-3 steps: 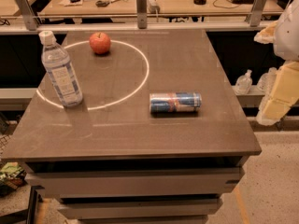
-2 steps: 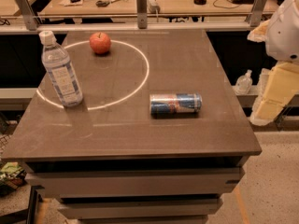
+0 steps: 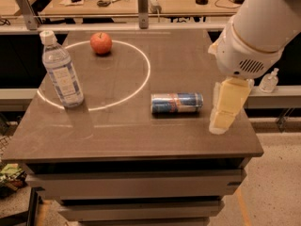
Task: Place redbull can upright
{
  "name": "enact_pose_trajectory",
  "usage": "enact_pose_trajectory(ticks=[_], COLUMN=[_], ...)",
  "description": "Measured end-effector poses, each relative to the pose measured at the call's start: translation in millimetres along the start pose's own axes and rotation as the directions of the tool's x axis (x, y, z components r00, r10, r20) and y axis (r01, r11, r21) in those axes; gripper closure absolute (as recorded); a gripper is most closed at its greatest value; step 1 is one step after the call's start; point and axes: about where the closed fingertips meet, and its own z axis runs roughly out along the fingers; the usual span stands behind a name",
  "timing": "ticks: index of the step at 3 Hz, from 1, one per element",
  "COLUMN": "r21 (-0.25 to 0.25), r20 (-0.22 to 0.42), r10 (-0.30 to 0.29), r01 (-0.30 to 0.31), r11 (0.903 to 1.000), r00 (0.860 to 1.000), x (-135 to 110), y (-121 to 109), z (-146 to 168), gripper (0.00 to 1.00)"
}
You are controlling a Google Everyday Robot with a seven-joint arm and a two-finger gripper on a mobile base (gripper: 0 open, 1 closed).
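The redbull can (image 3: 177,103) lies on its side on the brown table (image 3: 131,135), right of centre, its length running left to right. It has blue and silver panels with a red marking. My gripper (image 3: 225,108) hangs from the white arm (image 3: 258,27) over the table's right edge, just right of the can and apart from it. It holds nothing that I can see.
A clear water bottle (image 3: 61,72) with a white cap stands at the left, on a white circle line (image 3: 141,84). A red apple (image 3: 101,43) sits at the back inside the circle. A railing and desks stand behind. A small bottle (image 3: 269,81) stands on the right ledge.
My arm and gripper have moved left, from beyond the table's right side to over its right edge near the can. The can, bottle and apple have not moved.
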Motion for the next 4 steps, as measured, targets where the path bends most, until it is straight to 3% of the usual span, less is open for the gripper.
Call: enact_pose_trajectory(ticks=[2, 4], r21=[-0.080, -0.146], r20=[0.059, 0.039], r10=[-0.008, -0.027], r01=[0.013, 0.033], r11=[0.9967, 0.9888], r00=[0.998, 0.999], x=[-22.7, -40.1], y=[-11.8, -13.5], z=[58.5, 93.8], gripper=[0.00, 0.00])
